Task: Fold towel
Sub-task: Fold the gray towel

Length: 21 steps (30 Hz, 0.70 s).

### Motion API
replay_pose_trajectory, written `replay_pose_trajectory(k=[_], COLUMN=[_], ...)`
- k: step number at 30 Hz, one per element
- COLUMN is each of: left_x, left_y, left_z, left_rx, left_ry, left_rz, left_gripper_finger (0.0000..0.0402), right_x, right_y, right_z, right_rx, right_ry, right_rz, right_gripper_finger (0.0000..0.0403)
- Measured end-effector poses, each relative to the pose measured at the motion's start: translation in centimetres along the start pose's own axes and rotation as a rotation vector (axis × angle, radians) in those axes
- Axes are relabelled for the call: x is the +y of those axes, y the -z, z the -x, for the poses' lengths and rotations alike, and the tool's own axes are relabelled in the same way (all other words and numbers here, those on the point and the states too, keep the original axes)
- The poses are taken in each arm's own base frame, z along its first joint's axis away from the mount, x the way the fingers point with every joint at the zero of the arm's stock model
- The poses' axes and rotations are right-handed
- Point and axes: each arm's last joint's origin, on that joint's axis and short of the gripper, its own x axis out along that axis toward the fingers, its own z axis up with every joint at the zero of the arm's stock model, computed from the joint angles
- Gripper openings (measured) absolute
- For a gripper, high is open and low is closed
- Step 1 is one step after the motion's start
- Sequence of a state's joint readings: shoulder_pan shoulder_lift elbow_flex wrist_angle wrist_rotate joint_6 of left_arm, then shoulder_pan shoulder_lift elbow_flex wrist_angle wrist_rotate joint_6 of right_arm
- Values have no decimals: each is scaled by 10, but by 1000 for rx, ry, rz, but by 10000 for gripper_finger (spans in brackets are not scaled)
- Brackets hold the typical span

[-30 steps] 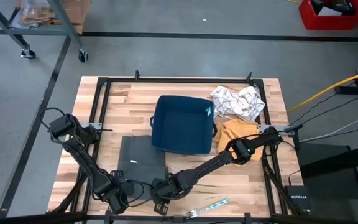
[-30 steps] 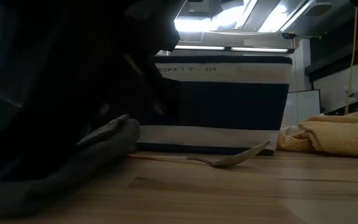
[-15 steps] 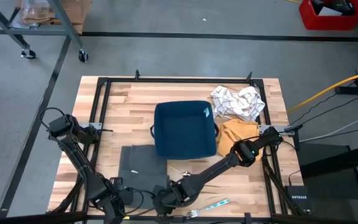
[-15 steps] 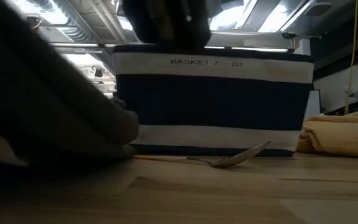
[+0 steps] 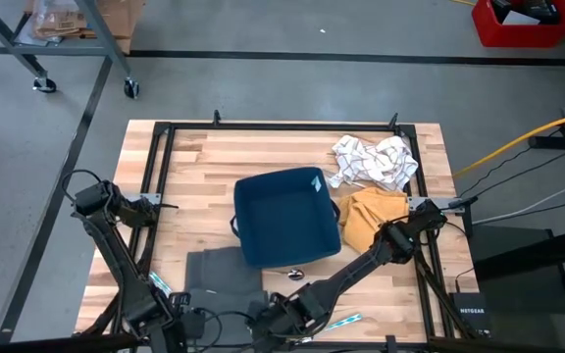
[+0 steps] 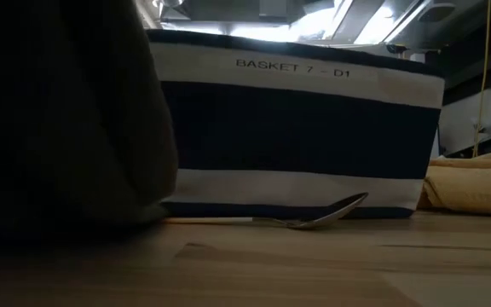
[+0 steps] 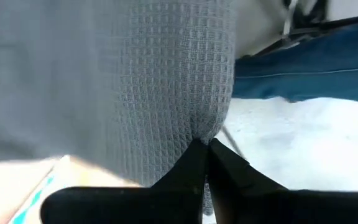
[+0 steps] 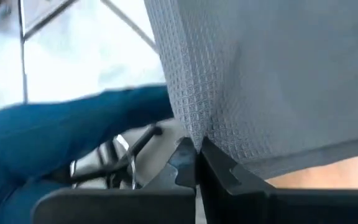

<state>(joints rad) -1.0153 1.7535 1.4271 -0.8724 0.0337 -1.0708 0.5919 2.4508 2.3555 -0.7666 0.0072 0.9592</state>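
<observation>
Both grippers at near edge of table, each pinching a corner of the grey towel (image 5: pixel 226 272). Left gripper (image 7: pixel 205 151) fingers clenched on waffle-weave fabric; right gripper (image 8: pixel 196 151) fingers clenched on it too. Towel lies near-left of centre, just near the blue basket (image 5: pixel 287 216), near edge lifted, dark grey.

Progress, judged: early. Corners gripped at near edge, no fold visible yet; cloth seems single layer or maybe already halved, cannot tell. Left to do: carry near edge over to far edge, release, flatten.

Surface: pale wooden slat table (image 5: pixel 204 162) in a black frame. Basket in the middle, striped side labelled in low view. Spoon (image 6: pixel 314 218) lies on the wood just near basket. Yellow cloth (image 5: pixel 369 214) right of basket, touching it or nearly. White patterned cloth (image 5: pixel 373 160) far-right. Teal-handled utensil (image 5: pixel 339 322) near right gripper.

Room: grey concrete floor, metal cart legs far-left, red bin (image 5: pixel 523 22) far-right, yellow cable (image 5: pixel 518 140) on right.
</observation>
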Motion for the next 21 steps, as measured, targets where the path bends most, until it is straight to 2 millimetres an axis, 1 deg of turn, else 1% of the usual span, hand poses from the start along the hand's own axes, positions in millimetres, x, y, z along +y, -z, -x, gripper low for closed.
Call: replay_pose_trajectory(k=[3,6,10,14,17,21], left_x=[7,19,36,51,60,73], left_y=[1,3,3,0,-5,-9], left_z=[3,6,11,17,17,11], left_rx=[21,47,61,36,7,1], left_ry=[-85,-202,-379,-538,-608,-664], left_rz=[11,44,75,83,87,84], left_gripper_finger=[1,1,1,1,1,1], right_x=[-4,-15,-37,-61,-72,-83], right_y=[-11,-25,-41,-52,-59,-66], right_z=[10,13,12,12,15,17], right_rx=[-76,-131,-128,-109,-114,-130], right_ry=[51,114,196,289,346,406], right_rz=[9,-7,-44,-96,-116,-130], right_gripper_finger=[6,11,12,13,13,14])
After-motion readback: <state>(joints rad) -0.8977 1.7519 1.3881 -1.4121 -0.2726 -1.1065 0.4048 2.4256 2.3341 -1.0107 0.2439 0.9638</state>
